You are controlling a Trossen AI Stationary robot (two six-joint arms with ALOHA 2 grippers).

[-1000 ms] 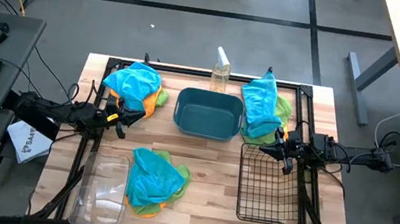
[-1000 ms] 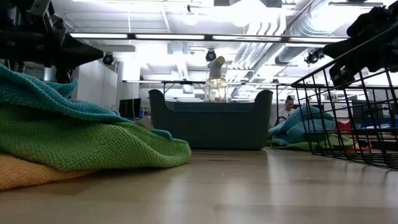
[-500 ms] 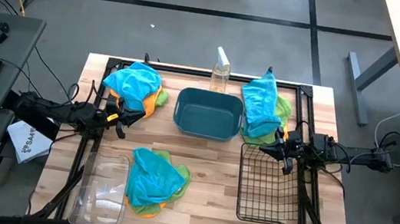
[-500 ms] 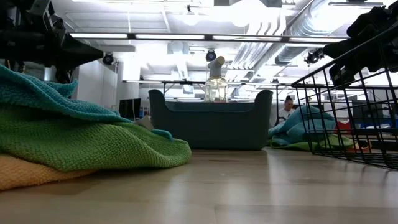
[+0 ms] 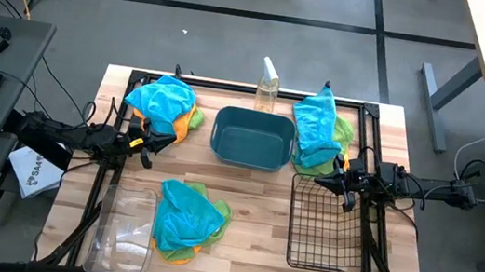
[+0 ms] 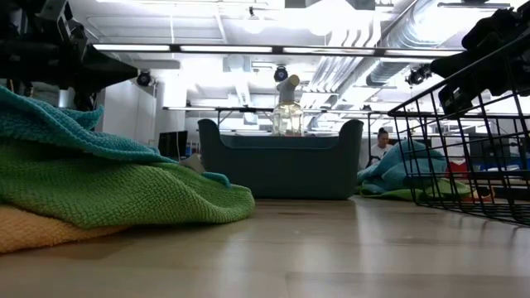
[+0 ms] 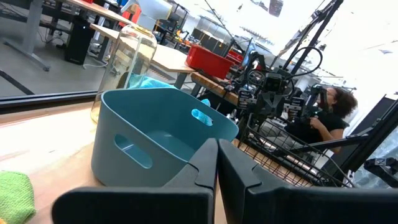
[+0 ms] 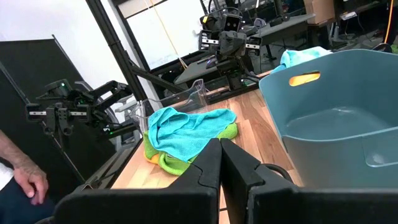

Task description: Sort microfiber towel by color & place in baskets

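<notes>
Three heaps of microfiber towels lie on the table: turquoise over orange at the far left [image 5: 164, 103], turquoise over lime green at the far right [image 5: 318, 132], and turquoise over green and orange at the near middle [image 5: 187, 218]. The teal tub [image 5: 252, 138] stands at the far middle, the black wire basket [image 5: 327, 224] near right, the clear bin [image 5: 123, 231] near left. My left gripper [image 5: 150, 140] hovers shut near the far-left heap, pointing at the tub [image 7: 155, 140]. My right gripper [image 5: 338, 179] hovers shut over the wire basket's far edge.
A clear spray bottle [image 5: 268, 87] stands behind the tub at the far edge. Bare wood shows between the tub and the near heap. A person [image 7: 326, 115] sits beyond the table's right side, and a hand [image 8: 28, 174] shows beyond its left side.
</notes>
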